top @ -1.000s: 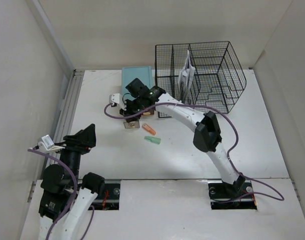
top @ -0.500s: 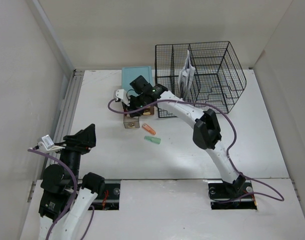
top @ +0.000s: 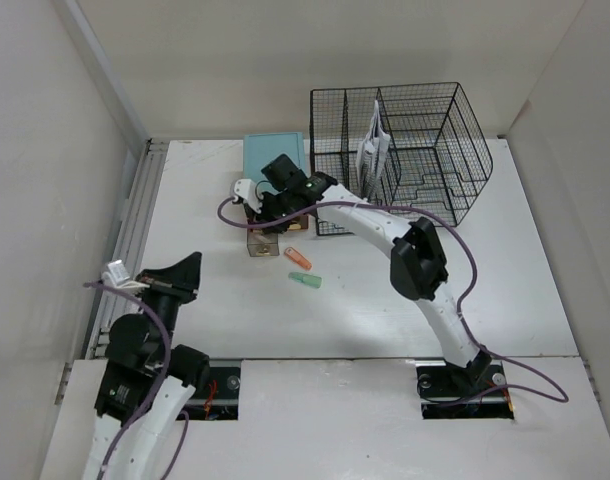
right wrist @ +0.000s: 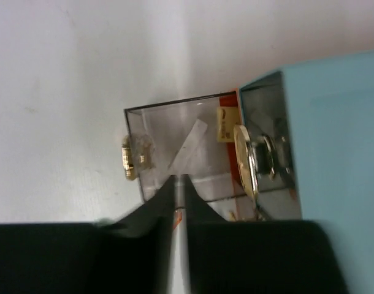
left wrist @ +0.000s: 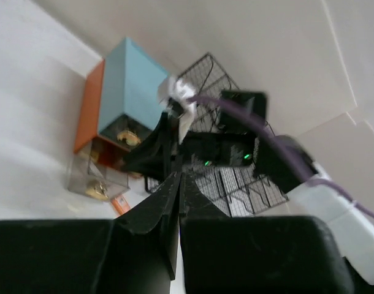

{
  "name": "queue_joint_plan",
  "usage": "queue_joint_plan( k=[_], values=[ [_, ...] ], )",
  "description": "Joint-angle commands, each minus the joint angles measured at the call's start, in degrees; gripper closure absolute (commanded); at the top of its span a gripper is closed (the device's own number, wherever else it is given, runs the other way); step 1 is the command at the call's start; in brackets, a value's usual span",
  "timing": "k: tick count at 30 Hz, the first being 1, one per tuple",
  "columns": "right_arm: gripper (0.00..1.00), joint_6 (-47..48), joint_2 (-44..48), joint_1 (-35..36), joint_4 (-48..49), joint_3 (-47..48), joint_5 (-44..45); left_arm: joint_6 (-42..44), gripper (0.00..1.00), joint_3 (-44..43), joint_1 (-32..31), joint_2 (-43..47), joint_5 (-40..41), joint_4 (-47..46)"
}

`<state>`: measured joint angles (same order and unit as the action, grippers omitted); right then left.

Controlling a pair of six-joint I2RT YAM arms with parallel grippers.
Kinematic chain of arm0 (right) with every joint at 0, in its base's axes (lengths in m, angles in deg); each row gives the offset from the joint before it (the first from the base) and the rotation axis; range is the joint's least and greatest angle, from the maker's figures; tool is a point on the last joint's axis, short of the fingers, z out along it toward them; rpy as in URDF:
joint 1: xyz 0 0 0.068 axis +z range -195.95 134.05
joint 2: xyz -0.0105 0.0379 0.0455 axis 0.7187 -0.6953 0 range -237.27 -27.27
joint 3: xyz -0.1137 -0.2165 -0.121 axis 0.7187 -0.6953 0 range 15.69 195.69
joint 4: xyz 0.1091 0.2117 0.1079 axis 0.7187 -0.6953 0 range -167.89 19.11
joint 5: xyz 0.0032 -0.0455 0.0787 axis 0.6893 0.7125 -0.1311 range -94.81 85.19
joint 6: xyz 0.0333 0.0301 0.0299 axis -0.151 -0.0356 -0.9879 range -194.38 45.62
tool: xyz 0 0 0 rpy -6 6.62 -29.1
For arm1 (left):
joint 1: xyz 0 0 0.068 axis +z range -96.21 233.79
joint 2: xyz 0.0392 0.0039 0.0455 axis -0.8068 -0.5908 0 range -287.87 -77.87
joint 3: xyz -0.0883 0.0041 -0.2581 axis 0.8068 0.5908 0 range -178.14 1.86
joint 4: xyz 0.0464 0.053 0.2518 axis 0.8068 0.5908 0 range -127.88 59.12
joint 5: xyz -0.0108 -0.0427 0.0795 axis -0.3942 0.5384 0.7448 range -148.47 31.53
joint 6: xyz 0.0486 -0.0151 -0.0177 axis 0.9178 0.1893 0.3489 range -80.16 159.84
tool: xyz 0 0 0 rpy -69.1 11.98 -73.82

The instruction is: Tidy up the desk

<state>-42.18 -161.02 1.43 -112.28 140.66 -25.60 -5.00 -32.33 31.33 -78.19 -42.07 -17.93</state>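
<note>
The white desk [top: 215, 310] carries a teal-topped drawer box [top: 275, 158] at the back. Its clear drawer [top: 262, 246] with a gold knob [right wrist: 130, 158] stands pulled out. My right gripper [top: 268, 208] hangs over that drawer [right wrist: 175, 138] next to the box [right wrist: 334, 135]. It is shut [right wrist: 179, 177], with only a thin slit between the fingertips and nothing clearly held. My left gripper [top: 183, 272] is shut and empty [left wrist: 181, 174], above the desk's near left. It points at the box [left wrist: 129, 86].
An orange piece [top: 297, 257] and a green piece [top: 305, 280] lie just in front of the drawer. A black wire-mesh rack [top: 415, 150] holding a paper stands at the back right. A grey rail [top: 135, 215] runs along the left edge.
My left gripper has closed from open, and its arm has shifted slightly to the right. My right gripper has moved a little back over the drawer and its jaws have narrowed to shut.
</note>
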Motion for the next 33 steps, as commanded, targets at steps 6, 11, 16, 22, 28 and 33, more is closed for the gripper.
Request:
queue_joint_plan(
  k=[6, 11, 16, 22, 28, 33],
  values=[
    [1.0, -3.9, 21.6, 0.2, 8.8, -6.4, 0.7, -17.5, 1.0, 20.5, -0.3, -8.8, -13.0, -23.3],
    [0.41, -6.8, 34.4, -1.2, 18.3, -19.6, 9.7, -20.9, 1.0, 29.3, -0.3, -29.4, -19.5, -50.7],
    [1.0, -17.3, 36.4, -10.4, 16.7, -20.3, -10.5, -18.9, 1.0, 25.9, 0.7, -49.2, -21.6, -61.0],
    [1.0, -18.9, 42.1, -12.7, 22.2, -25.8, -15.1, -16.4, 0.96, 20.7, 2.0, -64.9, -20.8, -64.2],
    [1.0, -22.3, 44.0, -16.1, 24.8, -28.5, -19.2, -16.4, 0.9, 16.3, 5.0, -76.4, -21.4, -69.9],
    [1.0, -22.8, 44.5, -18.3, 25.3, -29.7, -21.3, -17.1, 0.9, 12.0, 6.9, -86.0, -24.0, -72.9]
  ],
)
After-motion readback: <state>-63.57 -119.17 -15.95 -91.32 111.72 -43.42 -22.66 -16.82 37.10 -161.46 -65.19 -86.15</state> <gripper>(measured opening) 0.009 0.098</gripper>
